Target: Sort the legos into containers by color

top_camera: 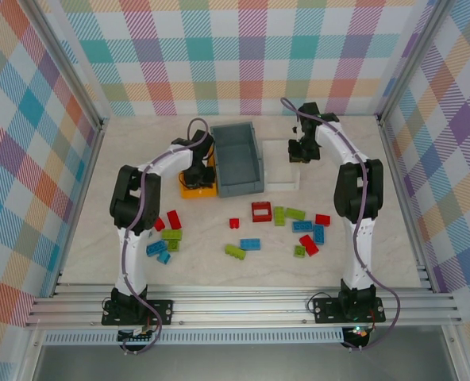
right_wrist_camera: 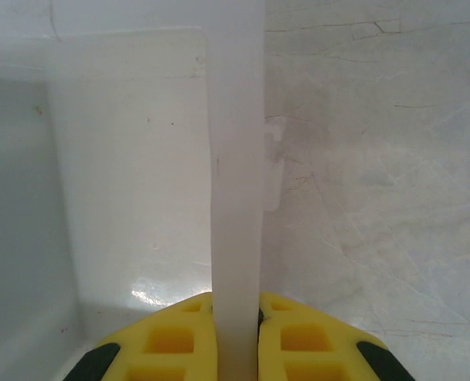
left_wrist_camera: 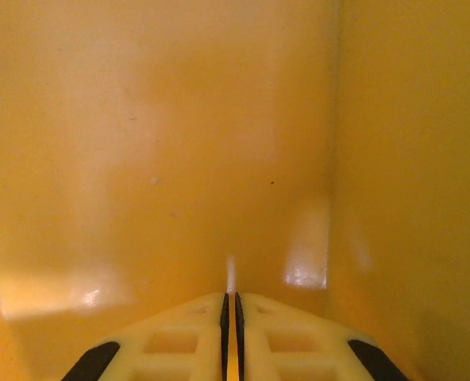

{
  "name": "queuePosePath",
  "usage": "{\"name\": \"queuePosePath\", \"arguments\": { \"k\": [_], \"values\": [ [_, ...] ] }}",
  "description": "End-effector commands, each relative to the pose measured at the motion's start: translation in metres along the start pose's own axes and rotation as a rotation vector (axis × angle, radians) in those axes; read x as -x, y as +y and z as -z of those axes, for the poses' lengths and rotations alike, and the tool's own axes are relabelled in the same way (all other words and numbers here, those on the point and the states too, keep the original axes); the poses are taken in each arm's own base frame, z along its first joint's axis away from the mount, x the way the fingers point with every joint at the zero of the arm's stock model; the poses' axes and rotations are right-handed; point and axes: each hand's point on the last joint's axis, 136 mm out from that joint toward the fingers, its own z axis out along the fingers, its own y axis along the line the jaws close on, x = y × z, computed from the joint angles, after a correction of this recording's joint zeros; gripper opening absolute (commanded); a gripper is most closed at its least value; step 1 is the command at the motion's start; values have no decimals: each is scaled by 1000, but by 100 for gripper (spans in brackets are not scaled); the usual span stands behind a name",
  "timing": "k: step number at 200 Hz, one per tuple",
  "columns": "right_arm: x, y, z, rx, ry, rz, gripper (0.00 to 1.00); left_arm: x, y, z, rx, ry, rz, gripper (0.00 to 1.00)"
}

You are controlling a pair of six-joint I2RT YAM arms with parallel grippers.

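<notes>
**Left gripper** [left_wrist_camera: 230, 298]: jaws pressed flat together, nothing between them. It sits lowered inside the small orange-yellow open-topped plastic bin [left_wrist_camera: 140, 159], facing the inner wall and a corner.

**Right gripper** [right_wrist_camera: 236, 298]: clenched on the side wall of the small white open-topped plastic bin [right_wrist_camera: 236, 143]. One finger is inside the bin and one outside over the pale marbled tabletop [top_camera: 394, 238]. The wall stands upright between the pads.

**Containers, top view, read from the table's centre:** the orange-yellow bin is at 11 o'clock. The larger grey-blue rectangular plastic bin [top_camera: 237, 159] is at 12 o'clock, touching or just beside the orange-yellow one. The white bin is at 1 o'clock, just beside the grey-blue one.

**Small studded plastic legos, all loose on the tabletop:**
- At 8 o'clock is a cluster with a red brick [top_camera: 174, 219], a lime green brick [top_camera: 171, 234] and a blue brick [top_camera: 156, 248].
- At 6 o'clock a lime green brick [top_camera: 235, 252] lies against a blue brick [top_camera: 250, 244].
- From 3 to 4 o'clock there is a square red frame piece [top_camera: 261, 211], then mixed green, blue and red bricks near one another.
</notes>
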Motion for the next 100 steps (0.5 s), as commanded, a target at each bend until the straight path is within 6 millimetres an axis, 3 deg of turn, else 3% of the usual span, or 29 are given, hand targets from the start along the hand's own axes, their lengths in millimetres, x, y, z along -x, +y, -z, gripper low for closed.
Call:
{"name": "queuePosePath", "arguments": {
  "k": [1, 15, 40, 73, 100],
  "values": [
    [-5, 3, 12, 9, -2, 18, 3, 13, -2, 32, 0, -89, -5, 16],
    [-7, 5, 12, 23, -4, 19, 9, 19, -2, 43, 7, -112, 6, 24],
    [-6, 0, 24, -12, -36, 0, 28, 28, -4, 76, -9, -181, 51, 38],
    [3, 3, 70, -11, -151, -22, 45, 26, 2, 135, -21, -290, 127, 54],
    [-2, 6, 118, -9, -233, -62, 50, 5, 19, 180, -12, -360, 185, 55]
  ]
}}
